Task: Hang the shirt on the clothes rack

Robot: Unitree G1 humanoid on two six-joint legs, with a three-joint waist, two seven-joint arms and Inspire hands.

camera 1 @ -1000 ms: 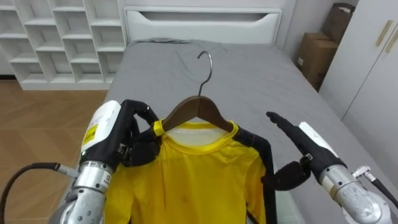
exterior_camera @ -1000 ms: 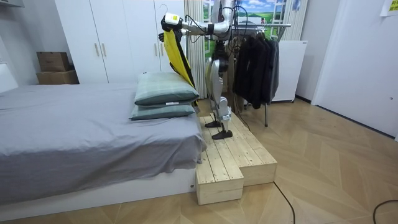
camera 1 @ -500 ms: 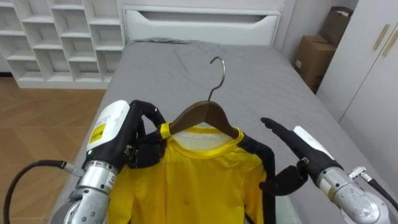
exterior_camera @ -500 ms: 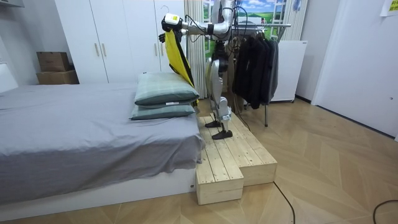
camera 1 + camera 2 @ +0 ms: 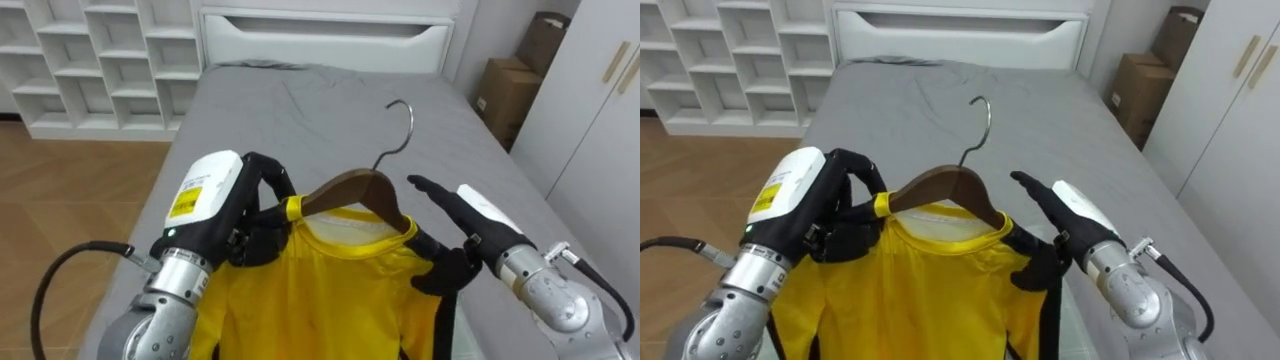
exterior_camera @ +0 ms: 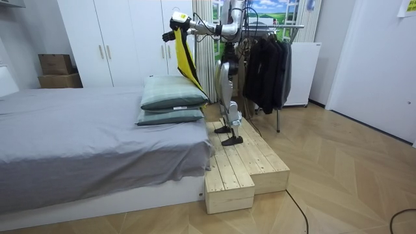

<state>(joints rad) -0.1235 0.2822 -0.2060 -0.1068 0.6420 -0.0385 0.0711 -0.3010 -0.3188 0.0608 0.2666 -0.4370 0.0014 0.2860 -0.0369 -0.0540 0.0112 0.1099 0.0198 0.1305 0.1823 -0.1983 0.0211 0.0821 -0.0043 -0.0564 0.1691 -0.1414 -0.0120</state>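
A yellow shirt (image 5: 320, 290) with black sleeves hangs on a brown wooden hanger (image 5: 350, 188), held up in front of me above the bed. The hanger's metal hook (image 5: 400, 125) leans to the right. My left hand (image 5: 250, 215) is curled round the hanger's left shoulder and the shirt's collar. My right hand (image 5: 465, 215) is held open with straight fingers near the hanger's right shoulder, its thumb at the black sleeve. In the room view the shirt (image 6: 185, 62) is raised at chest height, and I stand on a wooden platform (image 6: 244, 166).
The grey bed (image 5: 300, 110) lies below, white cubby shelves (image 5: 90, 60) at the left, a cardboard box (image 5: 510, 85) and a wardrobe (image 5: 600, 90) at the right. Behind me stands a rack of dark clothes (image 6: 266, 62); two pillows (image 6: 172, 97) lie at the bed's end.
The hanger has tilted, and its hook has swung to the right. My right hand has moved slightly closer to the hanger's right shoulder. My left hand keeps its hold.
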